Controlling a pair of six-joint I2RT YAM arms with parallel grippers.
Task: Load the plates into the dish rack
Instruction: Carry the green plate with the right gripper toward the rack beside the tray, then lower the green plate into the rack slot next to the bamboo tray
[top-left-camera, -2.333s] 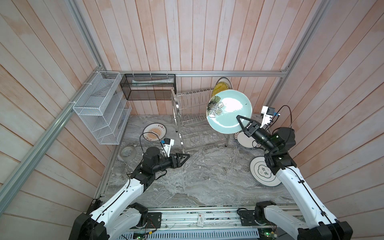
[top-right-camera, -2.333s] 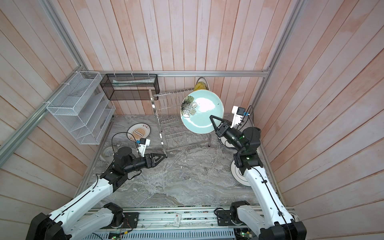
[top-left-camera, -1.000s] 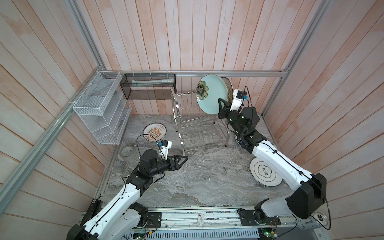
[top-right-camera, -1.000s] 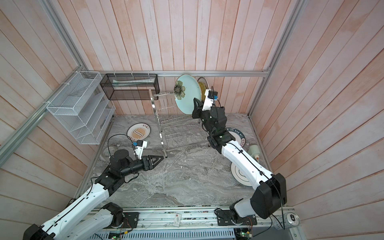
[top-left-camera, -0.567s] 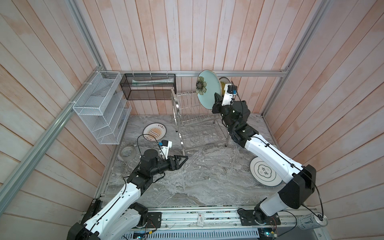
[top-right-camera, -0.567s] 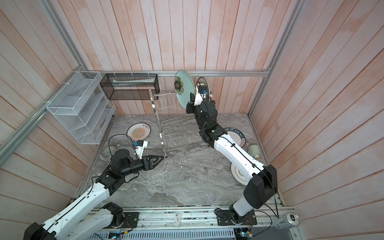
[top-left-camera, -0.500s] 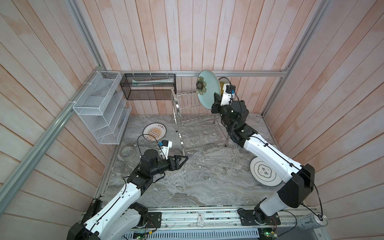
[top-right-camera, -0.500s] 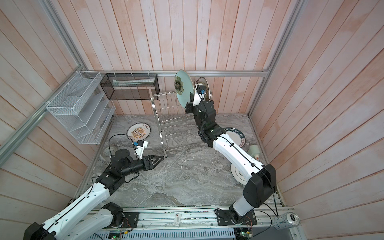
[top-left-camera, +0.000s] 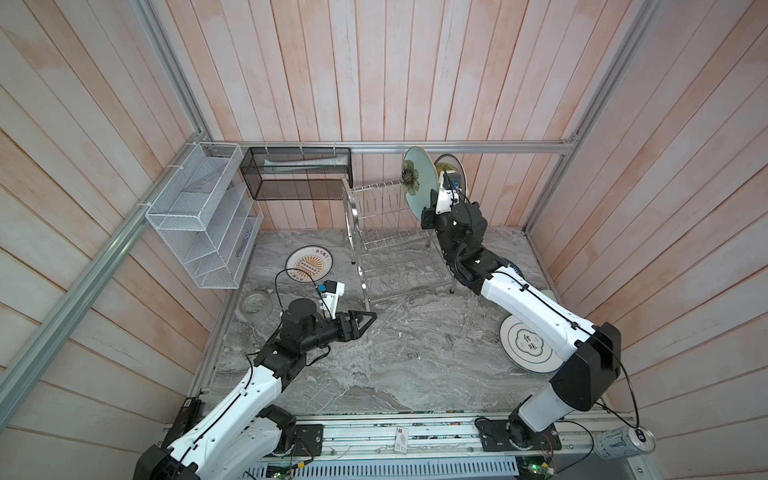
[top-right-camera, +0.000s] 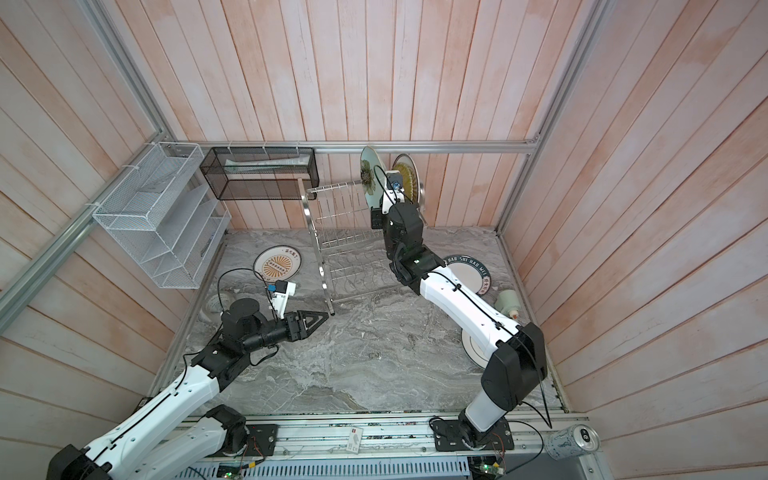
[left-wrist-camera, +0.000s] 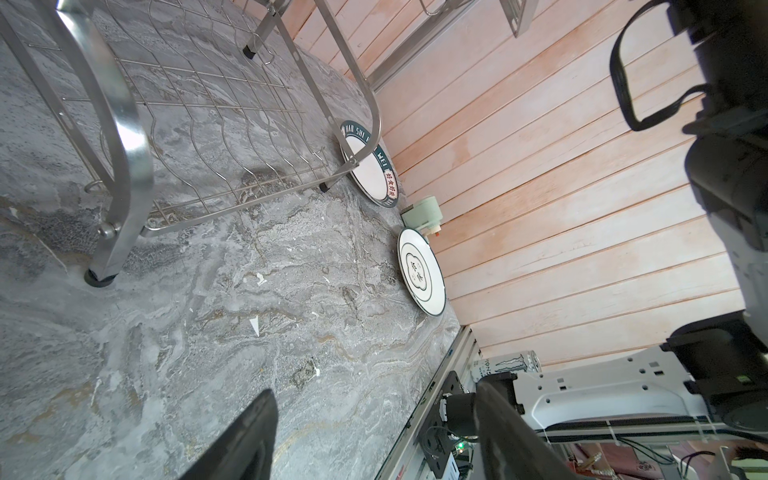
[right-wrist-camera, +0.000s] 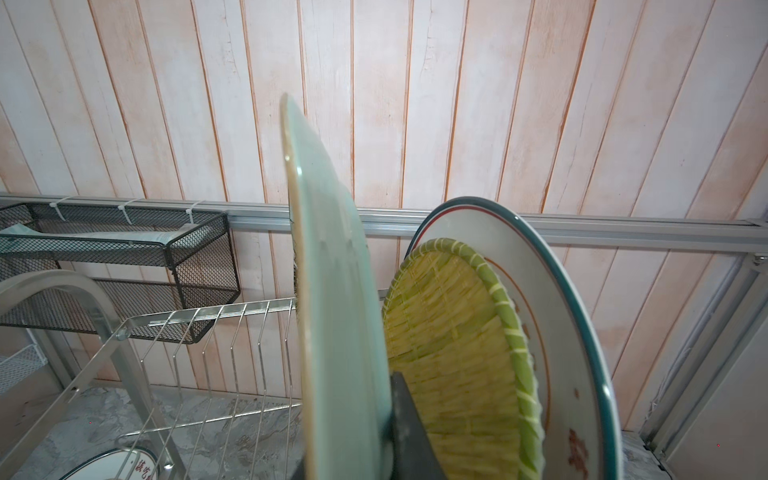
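Rim (top-right-camera: 469, 261) reads "HAO WEI"; right claw (right-wrist-camera: 374, 440) grips green plate (top-left-camera: 419, 183), left claw (top-left-camera: 368, 321) spread.

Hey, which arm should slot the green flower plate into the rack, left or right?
Right. Its fingers grip the green plate upright at the top of the rack, beside the yellow plate. The left fingers hang open, empty, low over the table, short of the rack.
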